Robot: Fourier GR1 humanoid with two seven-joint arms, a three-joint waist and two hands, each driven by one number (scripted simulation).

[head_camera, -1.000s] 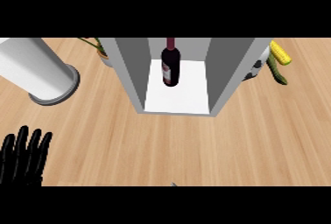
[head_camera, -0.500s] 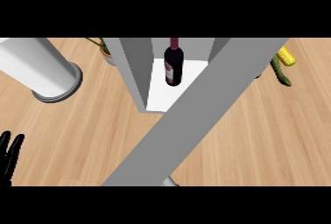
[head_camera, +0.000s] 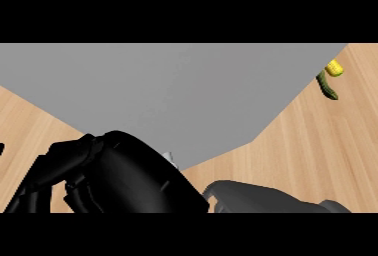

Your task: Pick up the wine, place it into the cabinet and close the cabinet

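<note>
A broad flat grey panel (head_camera: pixel 170 95), apparently the cabinet's door, fills the upper and middle view and hides the cabinet's inside. The wine bottle does not show. My right hand (head_camera: pixel 125 180) is large and close at the lower left, just below the panel's lower edge, its fingers (head_camera: pixel 44 175) stretched down-left and holding nothing. Its dark forearm (head_camera: pixel 258 197) enters from the lower right. A black sliver of my left hand (head_camera: pixel 1 148) shows at the left edge.
A yellow corn cob (head_camera: pixel 334 67) and a green cucumber (head_camera: pixel 327 88) lie on the wooden counter (head_camera: pixel 325 150) at the upper right, beside the panel. The grey cylinder seen earlier is hidden.
The grey panel has swung across and now covers the open cabinet and the bottle. My right hand has come into view at the lower left. The left hand has slid almost out of the left edge.
</note>
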